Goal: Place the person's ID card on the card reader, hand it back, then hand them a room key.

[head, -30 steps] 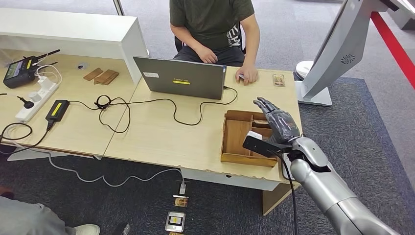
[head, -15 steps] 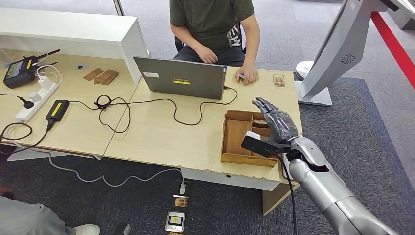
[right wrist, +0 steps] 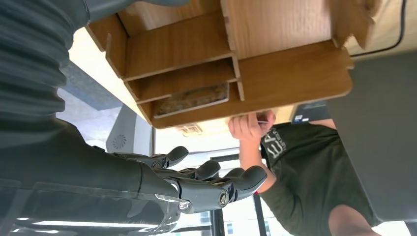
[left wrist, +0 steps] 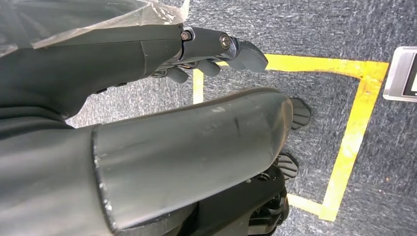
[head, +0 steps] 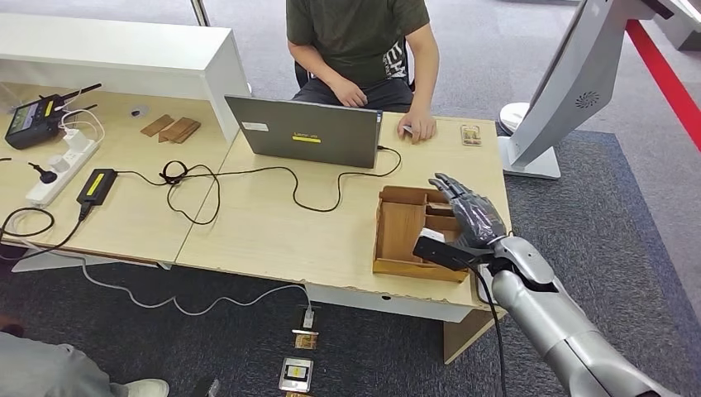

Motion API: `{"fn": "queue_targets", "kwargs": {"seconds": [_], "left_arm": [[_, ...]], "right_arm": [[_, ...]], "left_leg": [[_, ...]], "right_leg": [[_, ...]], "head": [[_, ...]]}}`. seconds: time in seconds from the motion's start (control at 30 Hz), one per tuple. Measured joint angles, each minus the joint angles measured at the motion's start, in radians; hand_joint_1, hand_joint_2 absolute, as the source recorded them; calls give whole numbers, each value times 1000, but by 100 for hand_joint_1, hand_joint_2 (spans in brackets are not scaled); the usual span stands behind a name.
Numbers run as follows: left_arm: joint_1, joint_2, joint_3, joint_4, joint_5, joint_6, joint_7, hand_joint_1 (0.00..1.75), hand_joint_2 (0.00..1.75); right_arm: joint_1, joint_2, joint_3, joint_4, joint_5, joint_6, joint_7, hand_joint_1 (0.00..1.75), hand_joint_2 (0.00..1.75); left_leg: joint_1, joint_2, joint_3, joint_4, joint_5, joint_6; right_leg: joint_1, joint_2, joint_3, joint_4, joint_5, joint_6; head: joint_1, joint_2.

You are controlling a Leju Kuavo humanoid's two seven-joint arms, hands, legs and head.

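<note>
My right hand (head: 468, 212) hovers open, fingers stretched forward, over the right side of a wooden compartment tray (head: 402, 234) near the table's front edge. In the right wrist view a patterned card (right wrist: 191, 100) lies in one narrow slot of the tray (right wrist: 295, 73), beyond my empty right hand (right wrist: 206, 184). A person (head: 357, 37) sits behind a grey laptop (head: 304, 132), one hand (head: 418, 126) resting on the table on a small object. A small card (head: 471, 135) lies on the table to its right. My left hand (left wrist: 211, 49) hangs over the floor, holding nothing.
A black cable (head: 273, 178) loops across the table in front of the laptop. A power strip (head: 62, 165), adapter (head: 97, 186) and handset (head: 33, 120) lie at the left. A white kiosk stand (head: 570, 83) rises right of the table. Metal floor sockets are set in the carpet.
My right hand has shifted slightly lower and nearer over the tray. The person and the things on the table have not moved.
</note>
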Motion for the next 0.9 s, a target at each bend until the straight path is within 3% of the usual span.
{"fn": "queue_targets", "kwargs": {"seconds": [0.9], "left_arm": [[0, 0, -16, 0, 12, 2, -2, 0, 0]], "right_arm": [[-21, 21, 0, 116, -1, -24, -17, 0, 175]], "left_leg": [[0, 0, 0, 0, 0, 0]], "right_leg": [[0, 0, 0, 0, 0, 0]], "head": [[0, 0]]}}
